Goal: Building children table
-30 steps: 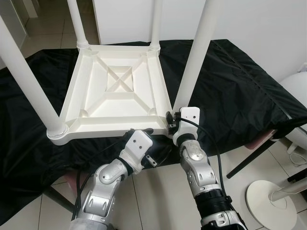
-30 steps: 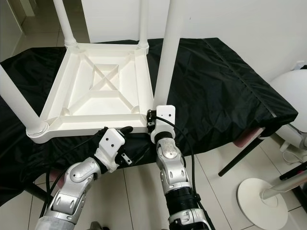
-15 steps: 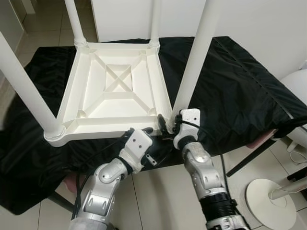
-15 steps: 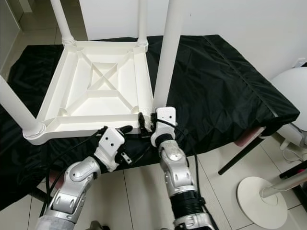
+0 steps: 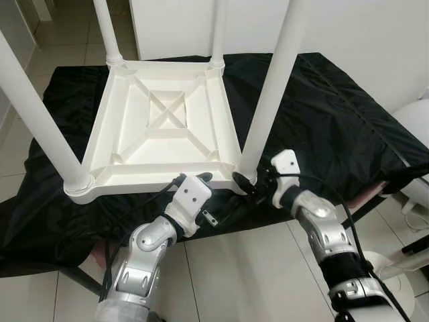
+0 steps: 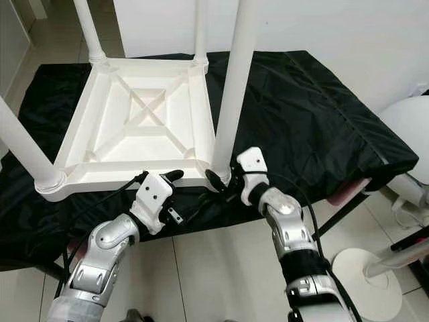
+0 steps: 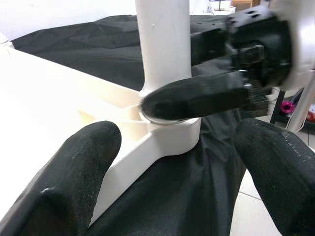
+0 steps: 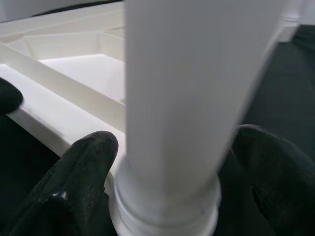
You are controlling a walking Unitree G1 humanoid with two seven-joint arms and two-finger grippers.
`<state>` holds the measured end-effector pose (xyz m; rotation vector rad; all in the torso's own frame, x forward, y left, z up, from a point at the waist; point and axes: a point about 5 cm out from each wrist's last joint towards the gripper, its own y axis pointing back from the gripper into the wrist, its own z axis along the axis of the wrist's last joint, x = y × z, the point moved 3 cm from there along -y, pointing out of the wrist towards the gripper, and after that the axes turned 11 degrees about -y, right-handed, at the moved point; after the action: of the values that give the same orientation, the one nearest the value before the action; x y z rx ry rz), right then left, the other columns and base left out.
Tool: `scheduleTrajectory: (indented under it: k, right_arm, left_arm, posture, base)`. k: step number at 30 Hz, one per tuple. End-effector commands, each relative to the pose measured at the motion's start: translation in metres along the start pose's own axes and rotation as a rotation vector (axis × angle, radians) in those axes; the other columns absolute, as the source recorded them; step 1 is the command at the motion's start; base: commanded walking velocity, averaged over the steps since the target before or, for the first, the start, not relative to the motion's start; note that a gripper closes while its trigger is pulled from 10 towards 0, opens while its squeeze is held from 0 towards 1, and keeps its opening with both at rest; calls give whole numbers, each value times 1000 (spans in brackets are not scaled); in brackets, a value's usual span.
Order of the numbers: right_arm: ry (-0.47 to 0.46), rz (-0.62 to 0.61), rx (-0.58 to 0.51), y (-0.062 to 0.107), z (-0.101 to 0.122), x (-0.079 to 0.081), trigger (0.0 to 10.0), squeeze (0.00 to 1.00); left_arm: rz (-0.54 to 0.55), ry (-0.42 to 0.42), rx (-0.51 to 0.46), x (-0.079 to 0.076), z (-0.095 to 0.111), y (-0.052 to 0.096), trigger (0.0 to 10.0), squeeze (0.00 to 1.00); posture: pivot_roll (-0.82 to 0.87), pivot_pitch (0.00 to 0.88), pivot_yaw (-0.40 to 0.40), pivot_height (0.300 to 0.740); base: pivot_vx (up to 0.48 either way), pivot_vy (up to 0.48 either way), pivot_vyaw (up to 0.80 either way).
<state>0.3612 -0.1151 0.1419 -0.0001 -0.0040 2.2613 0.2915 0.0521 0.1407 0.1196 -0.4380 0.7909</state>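
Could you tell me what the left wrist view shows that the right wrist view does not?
Left wrist view: the right gripper's finger laid against the base of the near table leg, with black cloth and floor beyond. Right wrist view: the ribbed underside of the table top. Both share that leg, seen between the viewing gripper's own black fingers.

My arms gleam silver, jointed in rounded segments; white housings cap my left gripper (image 5: 201, 180) and right gripper (image 5: 247, 181), black cables looping, fingers matte black.

upturned table (image 5: 164, 127) on cloth (image 5: 335, 127), stool (image 5: 419, 124) right of it
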Motion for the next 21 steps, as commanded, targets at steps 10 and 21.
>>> scheduleTrajectory:
  k: [10, 21]
  right_arm:
    - [40, 166, 97, -22, -8, 8, 0, 0]
    - [33, 171, 121, -16, -16, 1, 0, 0]
  left_arm:
    - [114, -9, 21, 11, -1, -2, 10000, 0]
    - [112, -15, 27, 10, -3, -2, 10000, 0]
  posture:
    - [-41, 50, -31, 740]
    - [-40, 50, -33, 740]
  base:
    - [0, 0, 0]
    - [0, 0, 0]
